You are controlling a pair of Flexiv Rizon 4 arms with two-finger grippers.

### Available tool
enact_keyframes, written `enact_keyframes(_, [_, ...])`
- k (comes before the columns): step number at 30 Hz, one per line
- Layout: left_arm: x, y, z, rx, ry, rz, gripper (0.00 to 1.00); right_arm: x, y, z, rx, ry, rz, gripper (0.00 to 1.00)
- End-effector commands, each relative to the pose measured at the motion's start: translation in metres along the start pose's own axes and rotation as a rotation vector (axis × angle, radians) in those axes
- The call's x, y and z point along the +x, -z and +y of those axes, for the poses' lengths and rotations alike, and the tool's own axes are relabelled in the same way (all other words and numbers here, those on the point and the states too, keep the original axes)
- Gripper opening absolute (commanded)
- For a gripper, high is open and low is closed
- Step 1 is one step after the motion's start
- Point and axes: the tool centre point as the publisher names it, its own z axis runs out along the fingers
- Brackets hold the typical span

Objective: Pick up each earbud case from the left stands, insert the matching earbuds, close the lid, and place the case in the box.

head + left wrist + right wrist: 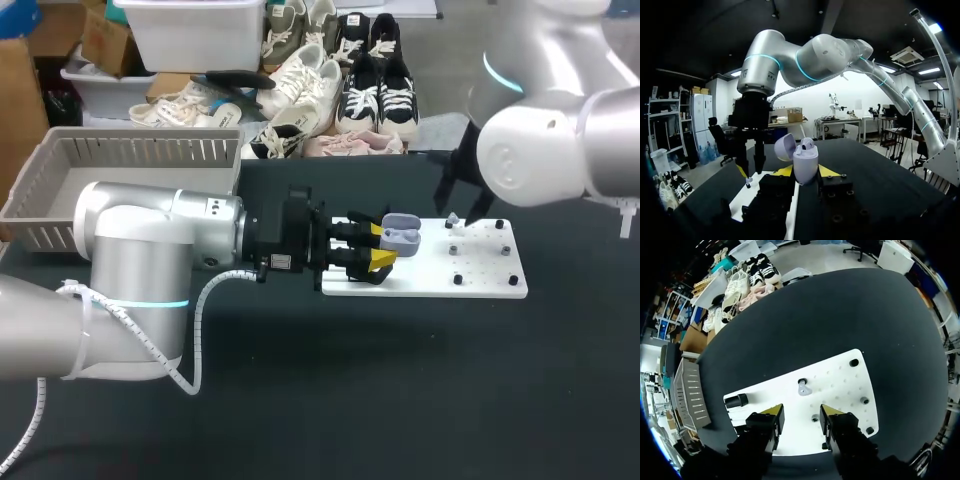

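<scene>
My left gripper [378, 250] is shut on a lavender earbud case [402, 237], held upright over the left end of the white board [480, 285]. In the left wrist view the case [805, 164] stands between the yellow tips with its lid [784, 147] swung open and one earbud [807, 145] seated inside. My right gripper [802, 415] hangs above the board with its fingers apart and nothing between them. A grey earbud [803, 388] lies on the board just ahead of its tips. From the left wrist that gripper [751, 172] hovers close over the earbud [748, 184].
Small black pegs [458, 279] stud the white board, and a black cylinder stand [736, 401] sits at its left end. A grey slatted basket [60, 170] stands at the table's back left. The black tabletop [400, 400] lies bare in front of the board.
</scene>
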Motion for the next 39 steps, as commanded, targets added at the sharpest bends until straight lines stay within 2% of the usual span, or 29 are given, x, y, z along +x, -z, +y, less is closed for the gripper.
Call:
enact_keyframes(1, [0.0,-0.001,-0.001,-0.007,-0.002,-0.002,0.0,-0.001,-0.005,-0.002,-0.007,-0.001,-0.002,0.44])
enact_keyframes(15, [0.0,-0.001,-0.001,-0.007,-0.002,-0.002,0.0,-0.009,-0.009,-0.004,-0.053,-0.031,-0.01,0.38])
enact_keyframes(39, [0.0,-0.001,-0.001,-0.007,-0.002,-0.002,0.0,-0.01,-0.017,-0.001,-0.044,-0.035,-0.004,0.33])
